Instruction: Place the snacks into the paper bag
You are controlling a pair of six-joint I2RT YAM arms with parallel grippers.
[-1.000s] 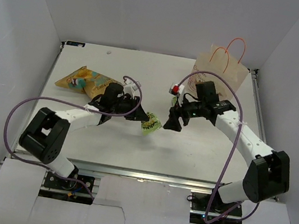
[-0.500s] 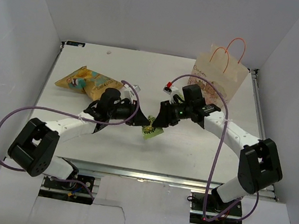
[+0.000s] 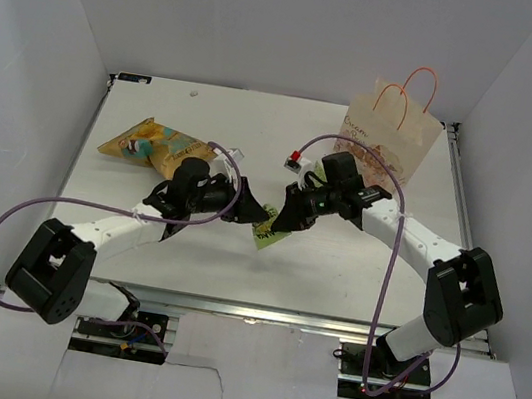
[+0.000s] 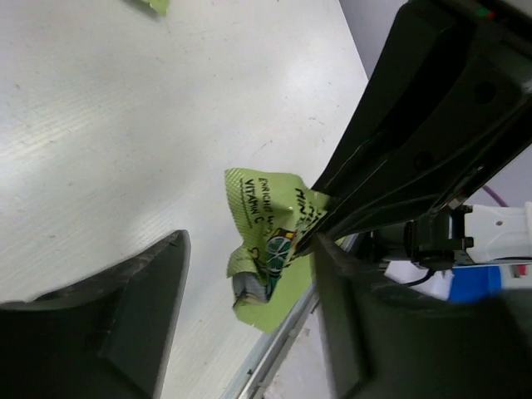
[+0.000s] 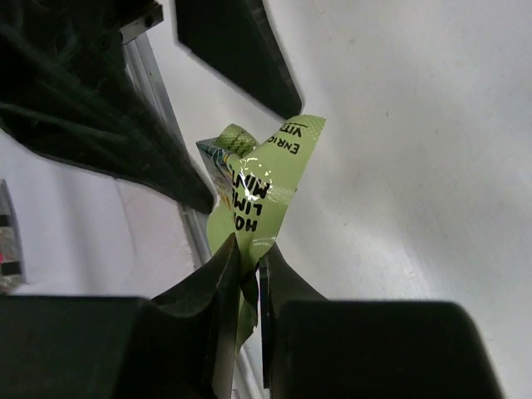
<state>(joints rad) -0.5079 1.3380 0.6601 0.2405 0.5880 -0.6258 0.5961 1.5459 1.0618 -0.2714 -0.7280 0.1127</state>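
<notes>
The left arm (image 3: 110, 225) and the right arm (image 3: 422, 239) reach in from the near edge and meet over the middle of the counter (image 3: 219, 111). Between them hangs a green packet (image 3: 268, 232).

The right jaws are pinched tight on one end of the green packet (image 5: 253, 195), and its foil is squeezed flat where they grip it. The left jaws stand wide, one finger on each side of the green packet (image 4: 270, 249). The packet is clear of one finger and close against the other, though I cannot tell whether it touches. Nor can I tell whether its lower edge meets the counter.

The packet is lime green, glossy and badly crumpled, folded over on itself. It has black lettering, of which "VITAMIN C" can be read, a small picture of a cut lime, and a greyish crimped seam at one corner.

Farther back on the left, a large yellow-orange chip bag (image 3: 151, 144) lies flat, just beyond the left wrist. Near the middle, just beyond the right wrist, is a small red-and-white fitting on the right arm's cable.

At the far right corner the paper bag (image 3: 397, 139) stands upright. It is cream, with thin orange loop handles and pinkish print and script on its face. It is well apart from the held packet.
</notes>
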